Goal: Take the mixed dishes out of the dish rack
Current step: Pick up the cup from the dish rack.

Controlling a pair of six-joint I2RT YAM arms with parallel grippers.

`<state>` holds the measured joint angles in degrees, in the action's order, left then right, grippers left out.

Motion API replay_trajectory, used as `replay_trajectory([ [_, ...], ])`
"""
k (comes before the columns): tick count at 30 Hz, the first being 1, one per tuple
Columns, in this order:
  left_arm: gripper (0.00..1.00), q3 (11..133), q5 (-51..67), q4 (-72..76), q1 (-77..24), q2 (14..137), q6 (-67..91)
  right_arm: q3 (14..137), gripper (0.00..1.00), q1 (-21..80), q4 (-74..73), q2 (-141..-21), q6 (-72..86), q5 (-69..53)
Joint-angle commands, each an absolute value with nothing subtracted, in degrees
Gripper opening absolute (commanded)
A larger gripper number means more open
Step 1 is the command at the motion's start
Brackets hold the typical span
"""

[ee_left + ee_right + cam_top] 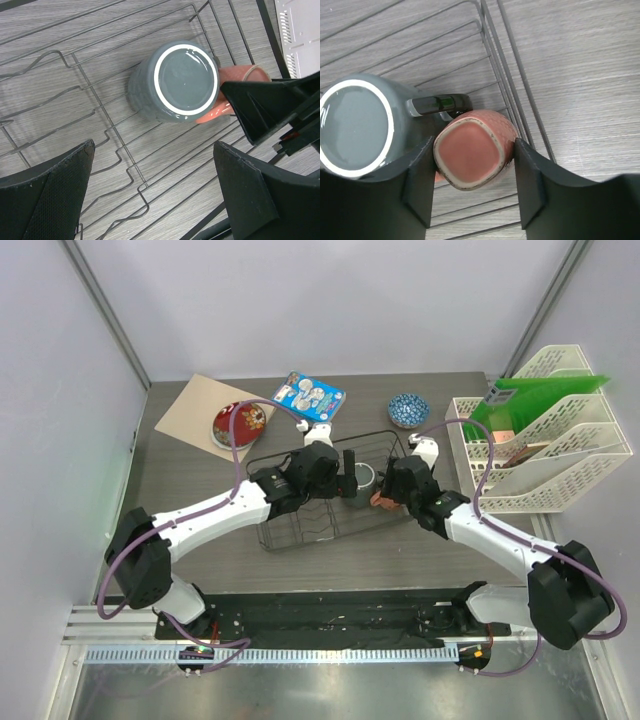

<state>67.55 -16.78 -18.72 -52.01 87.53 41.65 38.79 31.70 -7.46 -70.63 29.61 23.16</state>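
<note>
The black wire dish rack (300, 525) sits mid-table. A dark grey mug (367, 478) stands upside down at its right end, with a pinkish-brown mug (381, 500) upside down beside it. My right gripper (388, 492) is shut on the pinkish-brown mug (472, 150), a finger against each side, next to the grey mug (355, 125). My left gripper (345, 478) is open and empty over the rack floor (100, 107), its jaws (154, 150) wide, short of the grey mug (182, 82). The red patterned plate (243, 423) and the blue-and-white bowl (408, 410) lie on the table outside the rack.
The plate rests on a brown mat (190, 408) at the back left. A blue illustrated packet (310, 396) lies behind the rack. A white slotted file organiser (545, 440) with green folders stands at the right. Grey walls enclose the table.
</note>
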Motion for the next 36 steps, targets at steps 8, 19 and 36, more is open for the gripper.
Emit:
replay_trajectory([
  [8,1.0,66.62,-17.31,-16.7,-51.86,86.92,42.28,38.67,0.01,32.25,-11.07,-64.78,29.88,25.31],
  [19,1.0,67.06,-18.46,-16.87,-51.86,85.96,41.4,42.63,0.01,33.84,-13.98,-58.81,30.76,22.51],
  [36,1.0,58.18,-21.27,-7.21,-48.16,66.63,40.87,48.07,0.01,33.75,-5.09,-52.83,37.26,8.35],
])
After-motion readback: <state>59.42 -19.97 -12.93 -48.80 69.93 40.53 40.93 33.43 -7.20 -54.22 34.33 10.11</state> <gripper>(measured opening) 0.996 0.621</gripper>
